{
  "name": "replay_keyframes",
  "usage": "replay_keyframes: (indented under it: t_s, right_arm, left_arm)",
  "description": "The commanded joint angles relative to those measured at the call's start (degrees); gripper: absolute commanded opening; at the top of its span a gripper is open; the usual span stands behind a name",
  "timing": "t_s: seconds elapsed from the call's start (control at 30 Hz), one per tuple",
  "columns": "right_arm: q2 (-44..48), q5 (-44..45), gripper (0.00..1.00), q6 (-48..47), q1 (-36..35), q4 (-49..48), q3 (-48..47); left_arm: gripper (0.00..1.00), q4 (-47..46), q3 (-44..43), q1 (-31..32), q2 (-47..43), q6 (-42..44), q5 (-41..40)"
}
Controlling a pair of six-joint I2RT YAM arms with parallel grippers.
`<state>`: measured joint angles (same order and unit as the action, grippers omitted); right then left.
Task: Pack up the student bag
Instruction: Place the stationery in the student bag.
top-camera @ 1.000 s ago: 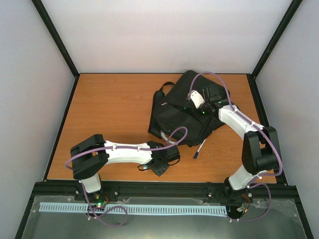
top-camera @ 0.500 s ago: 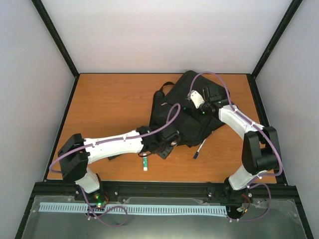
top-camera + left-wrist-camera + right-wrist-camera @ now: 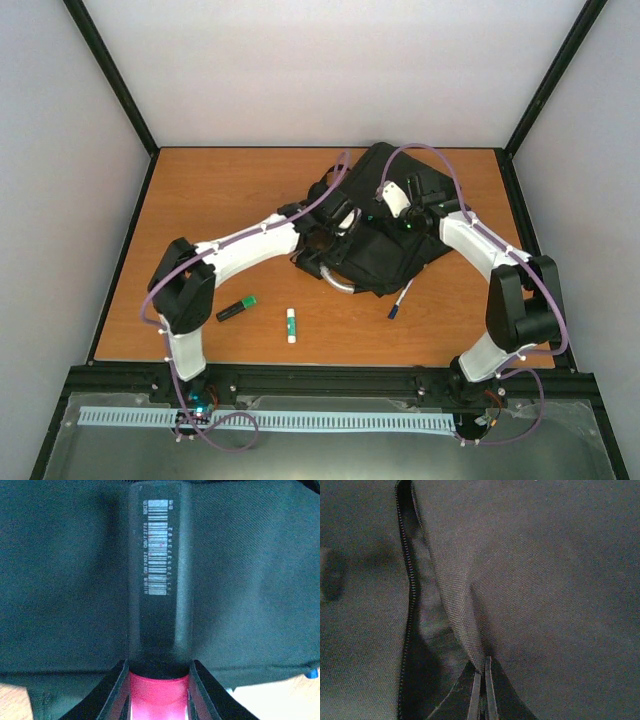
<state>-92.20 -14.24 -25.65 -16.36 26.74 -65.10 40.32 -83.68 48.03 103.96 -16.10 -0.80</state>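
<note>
A: So, where's the student bag point(image 3: 385, 255)?
B: 1 o'clock on the table point(image 3: 215, 190). Fabric flap beside its zip point(image 3: 411, 580) is pinched in the right gripper point(image 3: 482, 669), jaws together.
A: And the left gripper point(image 3: 159, 669)?
B: Over the bag's 9 o'clock edge, clamped on a black marker point(image 3: 160, 570), pink end between the fingers point(image 3: 117, 685). Green highlighter point(image 3: 236, 310) at 7 o'clock.
</note>
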Motion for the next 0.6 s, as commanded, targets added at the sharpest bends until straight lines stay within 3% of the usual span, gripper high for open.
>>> replay_keyframes:
  t_s: [0.0,0.2,0.57]
  right_arm:
    - [2.82,-3.00,0.03,0.22,-0.20,-0.51,-0.07]
    - [2.71,-2.52,0.03,-0.14,-0.25,-0.77,0.03]
    - [1.94,-2.35,0.03,-0.69,-0.25,-0.90,0.18]
  left_arm:
    - [0.17,-0.67,-5.65,-1.96,4.83,3.19,6.00]
    - [0.18,0.83,-12.10,-2.94,12.15,4.52,6.53]
    - [0.18,2.92,-20.33,-3.02,17.00,4.09,4.25]
